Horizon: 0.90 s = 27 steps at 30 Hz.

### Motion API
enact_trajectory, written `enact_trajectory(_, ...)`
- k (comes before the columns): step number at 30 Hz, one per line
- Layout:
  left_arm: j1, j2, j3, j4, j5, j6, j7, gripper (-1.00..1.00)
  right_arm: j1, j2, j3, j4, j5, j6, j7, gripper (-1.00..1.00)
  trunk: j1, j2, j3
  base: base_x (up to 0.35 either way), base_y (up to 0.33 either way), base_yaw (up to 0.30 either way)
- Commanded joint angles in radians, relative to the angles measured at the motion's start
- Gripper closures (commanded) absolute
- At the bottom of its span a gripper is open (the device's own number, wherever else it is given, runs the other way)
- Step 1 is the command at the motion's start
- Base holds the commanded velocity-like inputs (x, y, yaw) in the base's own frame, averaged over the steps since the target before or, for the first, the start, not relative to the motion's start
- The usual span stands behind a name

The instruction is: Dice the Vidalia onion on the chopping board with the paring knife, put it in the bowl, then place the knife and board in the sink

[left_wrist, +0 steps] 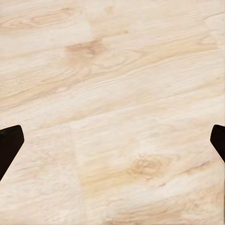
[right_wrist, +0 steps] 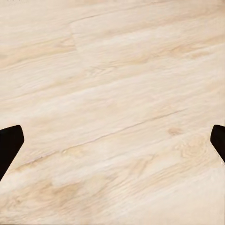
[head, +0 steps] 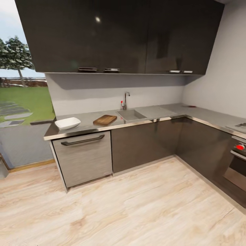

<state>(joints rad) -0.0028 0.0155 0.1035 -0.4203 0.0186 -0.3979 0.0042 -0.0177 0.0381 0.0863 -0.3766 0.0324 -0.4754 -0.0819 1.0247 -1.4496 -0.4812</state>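
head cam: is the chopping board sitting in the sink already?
No, the chopping board lies flat on the countertop between the bowl and the sink, outside the basin.

Pale wood-plank floor (head: 130, 205), glossy dark wall cabinets (head: 119, 34), grey wall (head: 218, 78), and garden window (head: 20, 85).

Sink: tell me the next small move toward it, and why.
Probably drive forward toward the sink. It sits well across the floor, out of reach, and both wrist views show open grippers, left and right, over bare planks.
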Motion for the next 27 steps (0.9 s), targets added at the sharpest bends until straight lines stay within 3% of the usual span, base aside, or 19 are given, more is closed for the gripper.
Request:
enact_trajectory(1, 0.000, 0.000, 0.001, 0.000, 0.002, -0.002, 0.000, -1.00, -0.001, -0.001, 0.006, 0.001, 0.003, -0.002, -0.009, -1.00, 0.000, 0.000, -0.001, 0.214, -0.228, 0.253)
enact_trajectory(27, 0.000, 0.000, 0.002, 0.001, 0.004, -0.002, 0.002, -1.00, -0.001, 0.000, 0.007, 0.001, 0.004, -0.001, -0.009, -1.00, 0.000, 0.000, -0.007, 0.216, -0.239, 0.253)
